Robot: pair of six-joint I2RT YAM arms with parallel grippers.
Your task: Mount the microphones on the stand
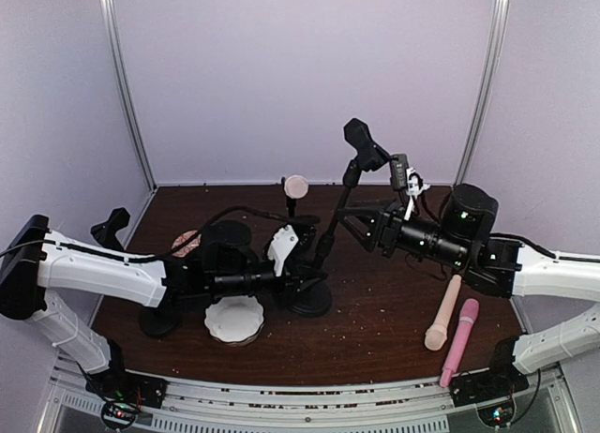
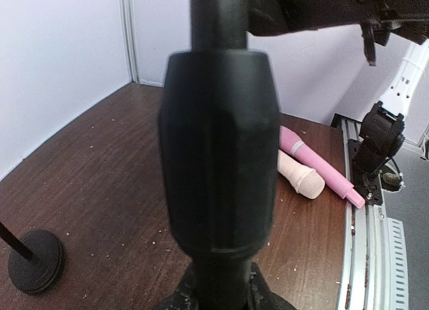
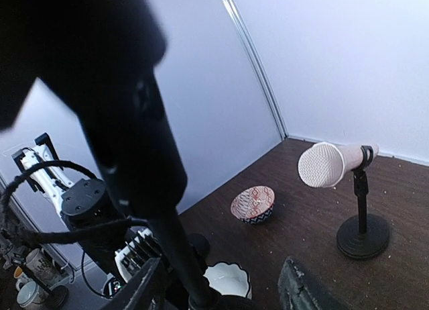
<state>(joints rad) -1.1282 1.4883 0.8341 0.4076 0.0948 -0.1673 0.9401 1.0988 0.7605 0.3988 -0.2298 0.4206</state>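
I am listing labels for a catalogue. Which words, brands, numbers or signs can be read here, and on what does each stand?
None can be read.
The cream microphone, the pink microphone, the black stand and the white dish show no print.
The patterned bowl bears only a pattern, no letters.

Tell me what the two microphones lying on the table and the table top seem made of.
Pink microphone and cream microphone: probably plastic, smooth with even colour and a soft sheen. Table top: wood or wood-look laminate, dark brown with grain streaks.
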